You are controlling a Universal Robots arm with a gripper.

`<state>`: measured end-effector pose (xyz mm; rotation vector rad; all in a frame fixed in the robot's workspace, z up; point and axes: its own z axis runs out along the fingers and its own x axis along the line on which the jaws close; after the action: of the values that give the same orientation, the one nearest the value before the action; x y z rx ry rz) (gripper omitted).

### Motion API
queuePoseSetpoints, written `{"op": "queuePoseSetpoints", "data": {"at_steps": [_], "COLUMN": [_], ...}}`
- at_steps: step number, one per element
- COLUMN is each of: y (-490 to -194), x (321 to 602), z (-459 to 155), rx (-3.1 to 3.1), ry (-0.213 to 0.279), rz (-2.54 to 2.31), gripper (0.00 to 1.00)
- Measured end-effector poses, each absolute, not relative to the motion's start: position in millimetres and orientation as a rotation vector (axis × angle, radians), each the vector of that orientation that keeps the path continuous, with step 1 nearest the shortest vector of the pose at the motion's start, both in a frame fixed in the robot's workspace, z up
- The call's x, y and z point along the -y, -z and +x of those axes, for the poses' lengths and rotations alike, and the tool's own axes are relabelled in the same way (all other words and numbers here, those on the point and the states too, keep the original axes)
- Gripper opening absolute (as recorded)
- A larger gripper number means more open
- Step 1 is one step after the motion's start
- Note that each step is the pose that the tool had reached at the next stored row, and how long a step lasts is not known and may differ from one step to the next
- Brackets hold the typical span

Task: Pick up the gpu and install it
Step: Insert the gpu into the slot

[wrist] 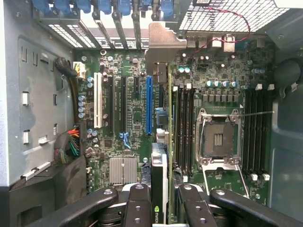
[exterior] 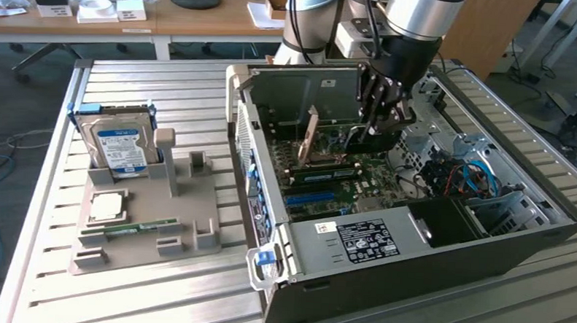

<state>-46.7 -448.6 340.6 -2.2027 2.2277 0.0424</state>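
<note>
My gripper (exterior: 376, 132) reaches down into the open computer case (exterior: 383, 246), over the green motherboard (exterior: 365, 187). It is shut on the gpu (exterior: 311, 133), which stands on edge. In the wrist view the gripper (wrist: 163, 201) has black fingers (wrist: 137, 205) on both sides of the gpu (wrist: 158, 179). The card, with a green logo on its edge, runs away from me to its metal bracket (wrist: 161, 42) by the case's rear slots. It sits between the blue slot (wrist: 149, 104) and the memory slots (wrist: 182, 123).
An empty processor socket (wrist: 218, 139) lies beside the card. Cables (exterior: 463, 176) and drive bays fill the case's far end. Outside, a grey holder (exterior: 149, 221) carries a silver hard drive (exterior: 122, 143), a processor chip (exterior: 106, 206) and a green RAM stick (exterior: 134, 228).
</note>
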Motion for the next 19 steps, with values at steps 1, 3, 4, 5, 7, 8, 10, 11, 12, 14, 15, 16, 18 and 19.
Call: {"op": "queuePoseSetpoints", "data": {"at_steps": [1,3,4,5,7,8,10,11,12,14,15,16,18,19], "y": [-340.6,-340.6,-340.4,-339.5,-337.1,-336.3,-336.2,-336.2,-336.2,-335.8,-334.3,-332.7,-329.4,-328.5], "x": [448.6,448.6,448.6,448.7,448.6,448.6,448.7,448.6,448.7,448.6,448.6,448.6,448.6,448.6], "z": [-46.7,-46.7,-46.8,-46.7,-46.8,-46.8,-46.8,-46.8,-46.8,-46.8,-46.9,-46.9,-46.9,-47.0], "rx": [-2.228,-2.228,-2.228,-2.227,-2.227,-2.227,-2.227,-2.228,-2.228,-2.227,-2.227,-2.227,-2.227,-2.227], "ry": [-0.042,-0.042,-0.042,-0.043,-0.043,-0.043,-0.043,-0.043,-0.043,-0.043,-0.043,-0.043,-0.043,-0.043], "rz": [-2.203,-2.203,-2.203,-2.203,-2.203,-2.203,-2.203,-2.203,-2.203,-2.203,-2.202,-2.202,-2.203,-2.203], "gripper": [0.27,0.27,0.27,0.27,0.27,0.27,0.27,0.27,0.27,0.27,0.27,0.27,0.27,0.27]}}
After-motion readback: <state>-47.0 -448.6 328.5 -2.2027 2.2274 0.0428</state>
